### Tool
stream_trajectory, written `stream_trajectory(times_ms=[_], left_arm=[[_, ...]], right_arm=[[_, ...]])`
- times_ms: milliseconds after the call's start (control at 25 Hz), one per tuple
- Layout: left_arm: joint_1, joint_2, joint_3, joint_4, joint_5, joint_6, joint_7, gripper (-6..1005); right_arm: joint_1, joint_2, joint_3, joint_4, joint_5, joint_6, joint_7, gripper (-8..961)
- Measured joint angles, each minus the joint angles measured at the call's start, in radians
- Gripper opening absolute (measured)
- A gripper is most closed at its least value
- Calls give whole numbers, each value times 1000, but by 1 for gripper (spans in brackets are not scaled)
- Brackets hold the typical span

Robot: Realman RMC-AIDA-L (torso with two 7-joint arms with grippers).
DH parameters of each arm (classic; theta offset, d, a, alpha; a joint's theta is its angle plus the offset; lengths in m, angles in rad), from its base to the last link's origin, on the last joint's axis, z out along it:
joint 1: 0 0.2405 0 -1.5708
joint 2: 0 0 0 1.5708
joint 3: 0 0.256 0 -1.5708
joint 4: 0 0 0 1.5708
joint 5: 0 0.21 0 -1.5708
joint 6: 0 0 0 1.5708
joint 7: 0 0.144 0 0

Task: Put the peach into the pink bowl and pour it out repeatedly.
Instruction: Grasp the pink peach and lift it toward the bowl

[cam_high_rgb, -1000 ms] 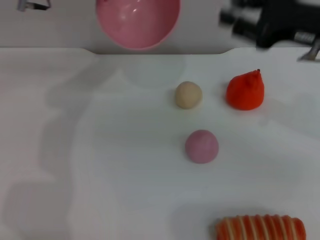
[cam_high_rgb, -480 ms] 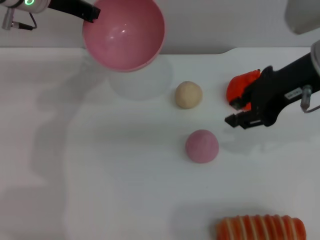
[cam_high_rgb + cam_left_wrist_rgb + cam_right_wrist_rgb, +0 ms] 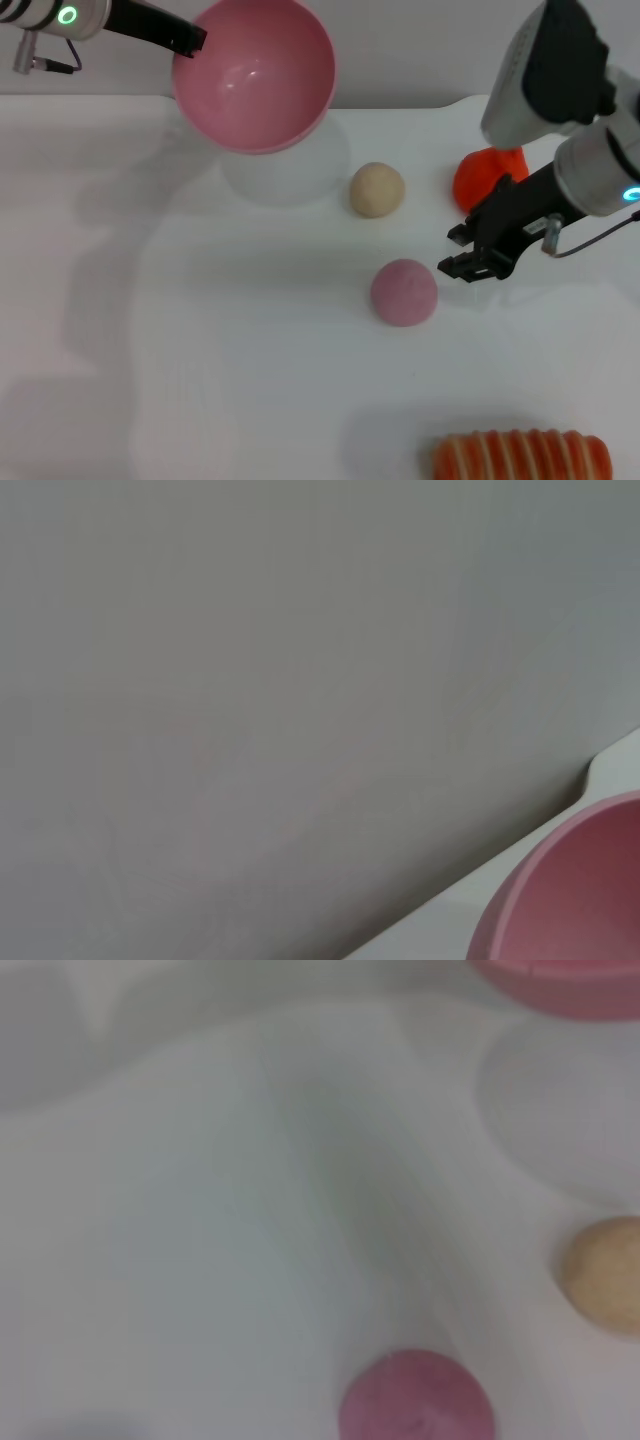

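L gripper (image 3: 190,42) holds pink bowl (image 3: 255,75) aloft; R gripper (image 3: 458,251), fingers seemingly apart, beside peach (image 3: 404,292).

Left arm reaches in from upper left, raised; left end effector (image 3: 188,40) clamped, apparently. Right arm angled in from right, right end effector (image 3: 462,252) low, fingers parted.

Looks like lab or robot test bench. My arms work over plain white table (image 3: 200,380) against bare grey wall (image 3: 250,680). Only toy props on it: ball (image 3: 377,189), striped toy food (image 3: 520,456). No household furnishings visible.
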Motion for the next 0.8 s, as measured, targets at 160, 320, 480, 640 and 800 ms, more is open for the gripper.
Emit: stream_trajectory(times_ms=[160, 320, 480, 640, 800], left_arm=[[0, -10, 3, -2, 1, -6, 2, 35], [0, -17, 3, -5, 1, -10, 5, 35], [1, -23, 3, -5, 1, -13, 7, 35], [3, -26, 4, -5, 1, -13, 7, 35], [8, -30, 5, -5, 1, -14, 9, 35]], right_arm=[[10, 0, -55, 95, -1, 102, -13, 381], [15, 0, -81, 141, -1, 156, -20, 431], [20, 2, -119, 188, 5, 223, -22, 530], [26, 4, -153, 243, 49, 280, -21, 536], [28, 5, -196, 288, 104, 322, -22, 530]])
